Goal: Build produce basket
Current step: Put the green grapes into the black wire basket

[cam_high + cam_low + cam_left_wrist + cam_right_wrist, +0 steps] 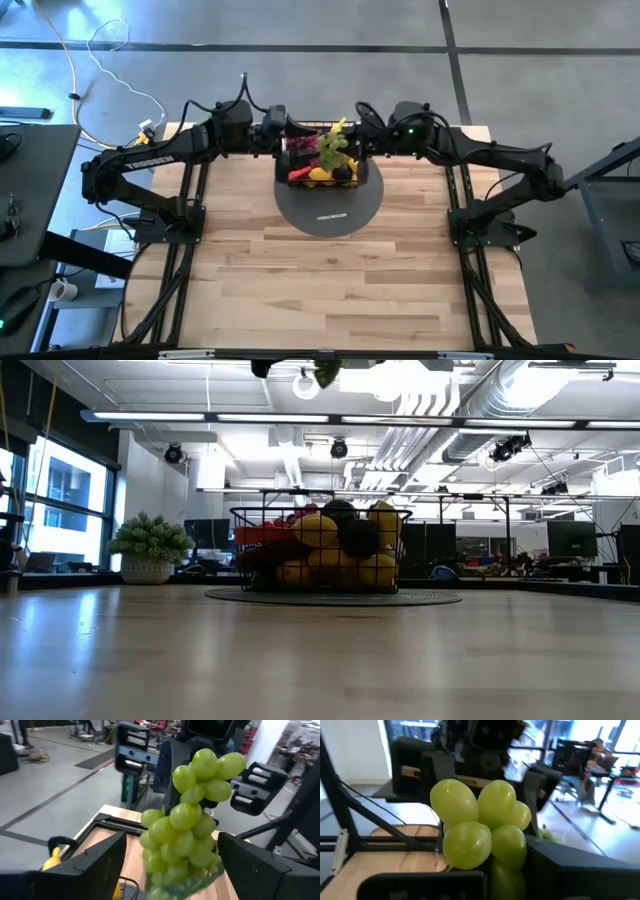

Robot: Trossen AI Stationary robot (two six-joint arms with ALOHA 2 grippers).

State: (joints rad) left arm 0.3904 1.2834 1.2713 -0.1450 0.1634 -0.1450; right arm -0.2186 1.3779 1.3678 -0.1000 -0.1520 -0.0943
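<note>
The black wire basket (283, 172) stands on a flat grey disc (330, 212) at the table's far middle, filled with produce (330, 550): yellow, red and dark pieces. High above it hangs a bunch of green grapes (187, 820), also seen from above (335, 150). My right gripper (505, 870) is shut on the bunch and comes in from the table's right. My left gripper (172, 855) is open and comes in from the left. Its two fingers stand either side of the bunch's lower part; whether they touch it I cannot tell. My right gripper holds the grape bunch at its upper end (215, 755). The grapes themselves hide the exact place where the fingers meet it. The fingers lie about level, coming from the table's right. The bunch hangs below them, clear of the basket and the produce in it.
Bare wooden tabletop (330, 290) spreads on the near side of the disc. Both arms' frames stand along the left and right edges. A potted plant (150, 545) shows beyond the table in the low view.
</note>
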